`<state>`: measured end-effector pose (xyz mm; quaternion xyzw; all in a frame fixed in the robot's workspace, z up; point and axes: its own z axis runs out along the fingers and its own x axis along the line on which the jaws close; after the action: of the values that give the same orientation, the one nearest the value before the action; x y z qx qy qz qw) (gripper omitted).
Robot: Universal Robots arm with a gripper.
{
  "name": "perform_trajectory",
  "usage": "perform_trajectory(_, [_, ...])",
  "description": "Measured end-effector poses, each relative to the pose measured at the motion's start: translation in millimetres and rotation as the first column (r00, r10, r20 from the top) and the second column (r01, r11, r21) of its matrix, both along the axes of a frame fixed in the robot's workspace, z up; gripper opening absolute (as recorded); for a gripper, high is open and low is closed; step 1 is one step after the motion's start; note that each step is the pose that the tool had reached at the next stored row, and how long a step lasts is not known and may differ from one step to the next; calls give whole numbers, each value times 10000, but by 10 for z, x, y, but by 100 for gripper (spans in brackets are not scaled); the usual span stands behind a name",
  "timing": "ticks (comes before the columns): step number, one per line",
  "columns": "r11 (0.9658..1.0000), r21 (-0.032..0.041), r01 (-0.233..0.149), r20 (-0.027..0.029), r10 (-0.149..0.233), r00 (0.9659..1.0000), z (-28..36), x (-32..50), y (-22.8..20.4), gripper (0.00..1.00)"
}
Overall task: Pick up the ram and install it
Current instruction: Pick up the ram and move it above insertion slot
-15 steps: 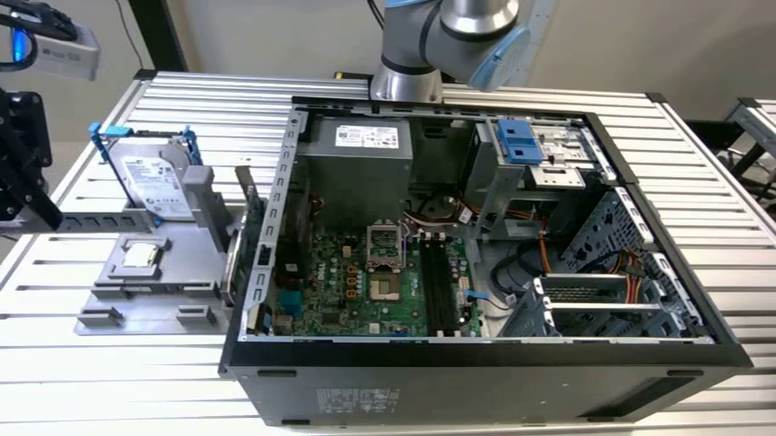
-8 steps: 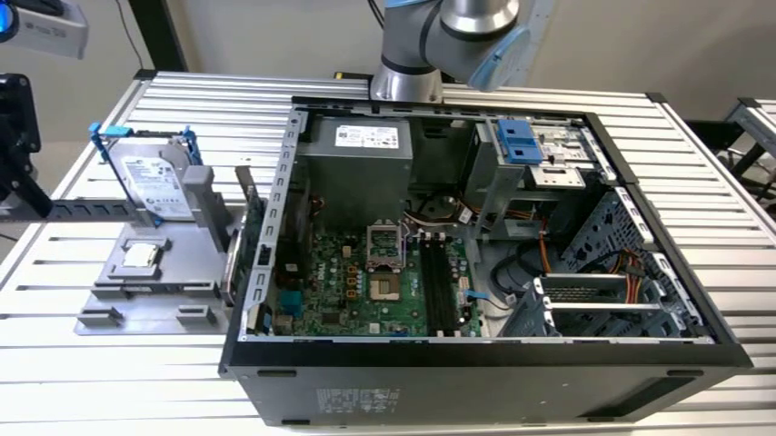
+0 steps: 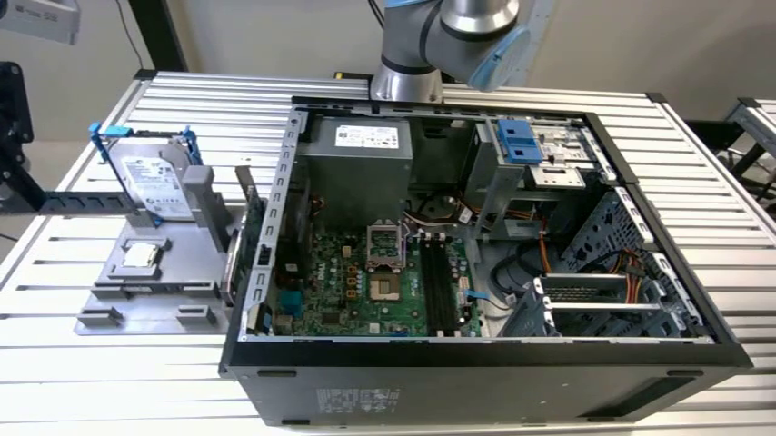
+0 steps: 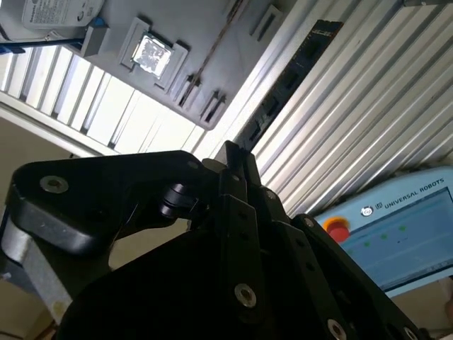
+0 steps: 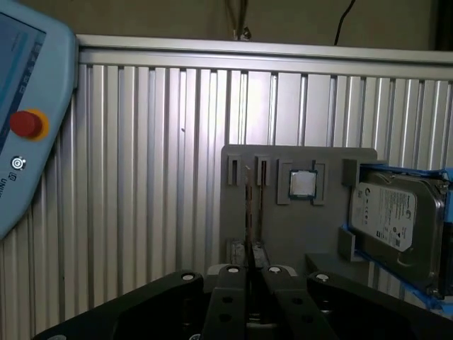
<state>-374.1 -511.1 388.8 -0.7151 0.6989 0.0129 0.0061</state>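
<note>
The ram [image 3: 231, 263] is held on edge in my gripper, clear of the grey holder [image 3: 145, 272]. In the first wrist view the ram [image 5: 248, 205] shows edge-on as a thin dark line in my gripper [image 5: 248, 273]. In the second wrist view the ram [image 4: 283, 92] is a long dark stick running away from the gripper [image 4: 230, 150]. The black fingers are closed on the ram, well above the holder. The black slots [image 3: 437, 282] lie on the green motherboard inside the case.
A silver hard drive in a blue frame [image 5: 396, 212] and a small square chip [image 5: 303, 184] sit on the holder [image 5: 283, 234]. A pendant with a red button [image 5: 27, 124] lies on the ribbed metal table [image 5: 141, 177]. The arm [image 3: 449, 36] rises behind the case.
</note>
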Motion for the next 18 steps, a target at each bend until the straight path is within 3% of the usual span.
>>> perform_trajectory(2, [10000, -3, 0, -3, 0, 10000, 3, 15, 0, 0])
perform_trajectory(6, [10000, -2, 0, -2, 0, 10000, 1, 122, 1, 0])
perform_trajectory(18, [10000, -1, 0, -1, 0, 10000, 1, 626, 1, 0])
